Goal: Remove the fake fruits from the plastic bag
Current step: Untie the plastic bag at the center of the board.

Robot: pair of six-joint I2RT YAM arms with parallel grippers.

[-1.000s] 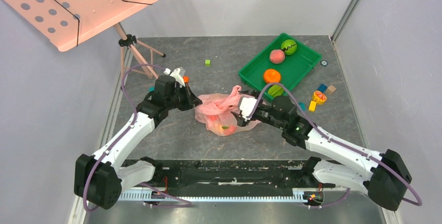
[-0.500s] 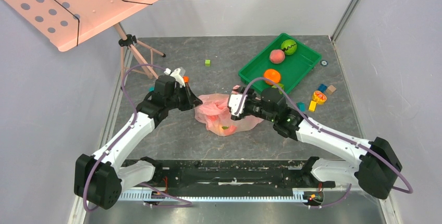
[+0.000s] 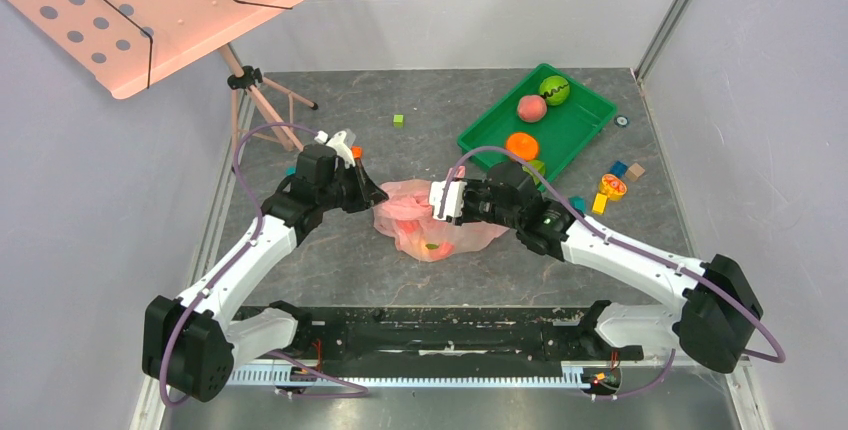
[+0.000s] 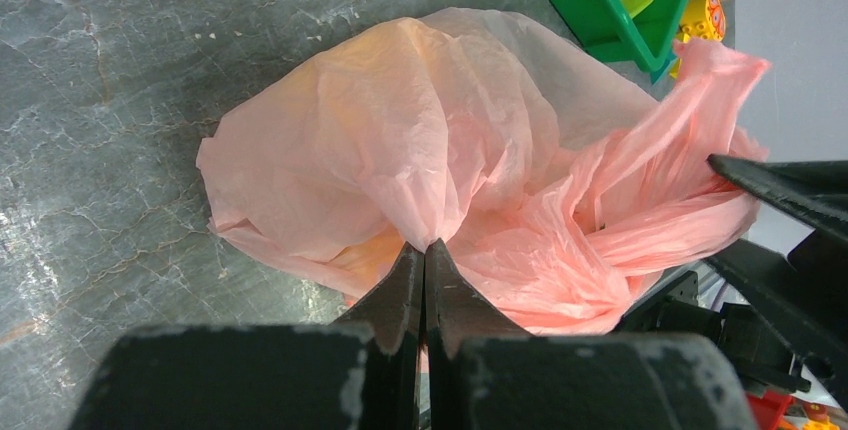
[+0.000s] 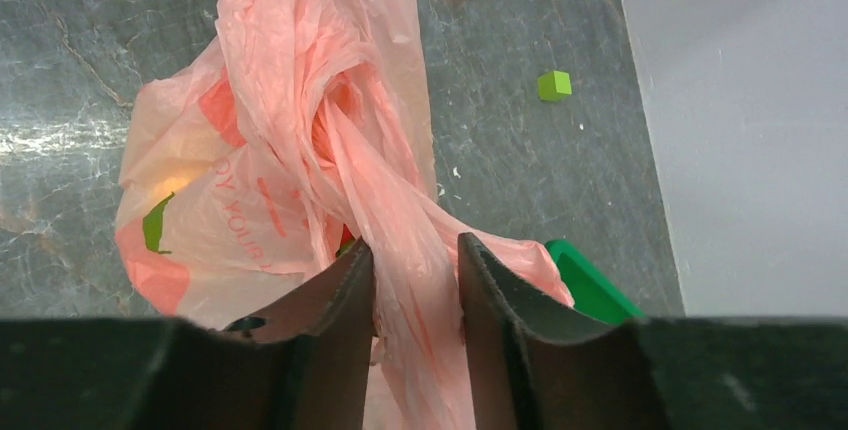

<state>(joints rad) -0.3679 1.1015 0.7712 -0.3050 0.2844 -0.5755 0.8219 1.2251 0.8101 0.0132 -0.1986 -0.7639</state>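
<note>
The pink plastic bag (image 3: 425, 228) lies crumpled on the grey table between both arms. My left gripper (image 3: 378, 196) is shut on a pinch of the bag's left side (image 4: 440, 140), its tips (image 4: 425, 247) tight together on the film. My right gripper (image 3: 437, 200) sits at the bag's right side. Its jaws (image 5: 415, 250) stand narrowly apart on either side of a twisted strand of the bag (image 5: 270, 180). The fake fruits are inside; only small red and green patches (image 5: 345, 240) show through the folds (image 3: 430, 246).
A green tray (image 3: 580, 120) at the back right holds a peach (image 3: 531, 108), a green ball (image 3: 554, 89) and an orange fruit (image 3: 521, 145). Small toy blocks (image 3: 615, 185) lie right of it. A green cube (image 3: 398, 120) and a pink music stand (image 3: 150, 10) are behind.
My right arm has swung left onto the bag and its jaws have narrowed around the twisted strand. The left arm has stayed still, holding its pinch.
</note>
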